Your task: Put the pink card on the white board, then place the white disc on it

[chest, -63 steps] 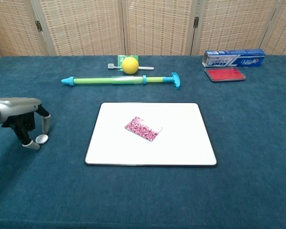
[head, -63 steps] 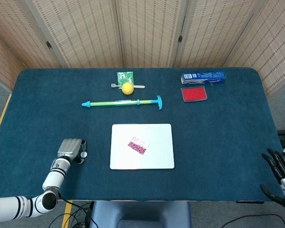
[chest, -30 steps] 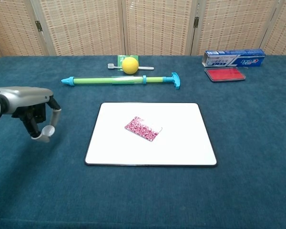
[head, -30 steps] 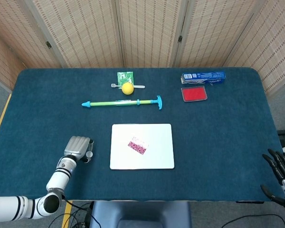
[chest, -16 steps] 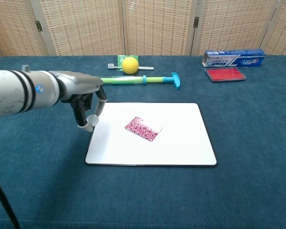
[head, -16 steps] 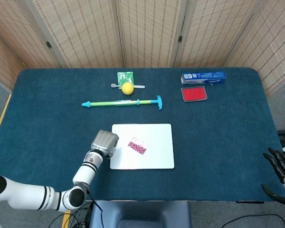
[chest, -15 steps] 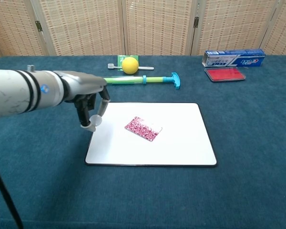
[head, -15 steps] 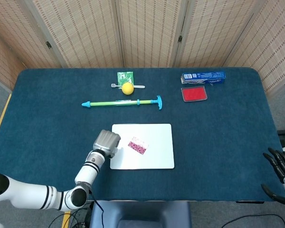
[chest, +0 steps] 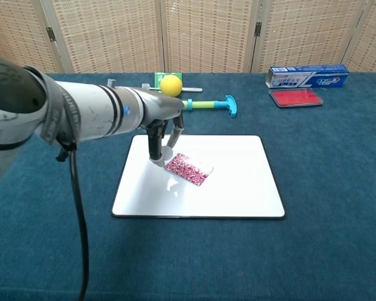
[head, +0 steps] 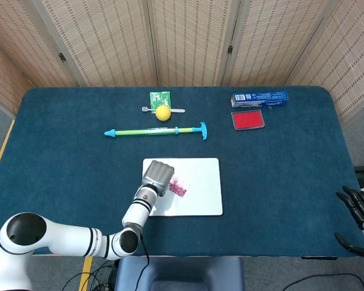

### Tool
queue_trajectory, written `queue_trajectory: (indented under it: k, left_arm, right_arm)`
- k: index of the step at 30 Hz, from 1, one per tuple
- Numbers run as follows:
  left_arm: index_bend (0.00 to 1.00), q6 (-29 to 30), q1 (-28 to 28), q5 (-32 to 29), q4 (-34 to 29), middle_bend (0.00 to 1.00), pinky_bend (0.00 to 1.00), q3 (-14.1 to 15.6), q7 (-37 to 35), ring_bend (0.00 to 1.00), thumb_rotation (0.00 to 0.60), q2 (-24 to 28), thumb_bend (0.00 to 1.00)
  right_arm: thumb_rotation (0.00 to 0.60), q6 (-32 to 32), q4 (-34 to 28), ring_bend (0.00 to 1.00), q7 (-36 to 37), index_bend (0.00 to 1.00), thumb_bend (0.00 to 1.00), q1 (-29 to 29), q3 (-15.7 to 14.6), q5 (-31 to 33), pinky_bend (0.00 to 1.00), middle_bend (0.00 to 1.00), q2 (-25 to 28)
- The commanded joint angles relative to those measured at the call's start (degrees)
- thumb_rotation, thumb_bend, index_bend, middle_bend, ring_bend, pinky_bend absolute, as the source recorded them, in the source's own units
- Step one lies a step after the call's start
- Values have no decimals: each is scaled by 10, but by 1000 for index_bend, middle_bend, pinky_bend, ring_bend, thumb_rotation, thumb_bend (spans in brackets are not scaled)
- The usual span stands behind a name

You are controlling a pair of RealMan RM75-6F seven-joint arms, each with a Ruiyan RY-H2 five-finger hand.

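The white board [head: 203, 195] [chest: 238, 185] lies flat at the table's middle. On it rests the pink patterned card [head: 179, 187] [chest: 188, 169]. My left hand [head: 158, 175] [chest: 161, 127] hangs over the board's left part, fingers pointing down, and pinches the small white disc [chest: 165, 153] just above the card's left end. In the head view the hand hides the disc. My right hand [head: 356, 209] shows only in the head view, at the lower right edge off the table, fingers spread and holding nothing.
Behind the board lies a green stick with blue ends [head: 156, 131] [chest: 207, 105]. Further back are a yellow ball [head: 163, 113] [chest: 170, 85] on a green packet, a blue toothpaste box [head: 259, 99] [chest: 307, 76] and a red case [head: 248, 120] [chest: 295, 97].
My left hand has lifted the disc from the cloth left of the board and carried it rightward over the board, up to the card. The right hand has stayed put.
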Motion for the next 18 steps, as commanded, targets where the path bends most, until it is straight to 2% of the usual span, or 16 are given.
queue_trajectory:
  k: [1,10,18]
  left_arm:
    - [635,-13,-17,-14,20,1000,887,-4,8,1000,600,-16,380]
    - [635,-48,-66,-33,85,1000,887,-18,25,1000,600,-61,380]
    - [634,-97,-90,-47,160,1000,887,-16,22,1000,600,-93,380]
  right_arm:
    - [600,-3,0,0,3,0,205,2,0,2,0,0,1]
    - [600,-6,5,0,21,0,204,4,0,4,0,0,4]
    - [600,-6,11,0,40,0,204,5,4,14,0,0,6]
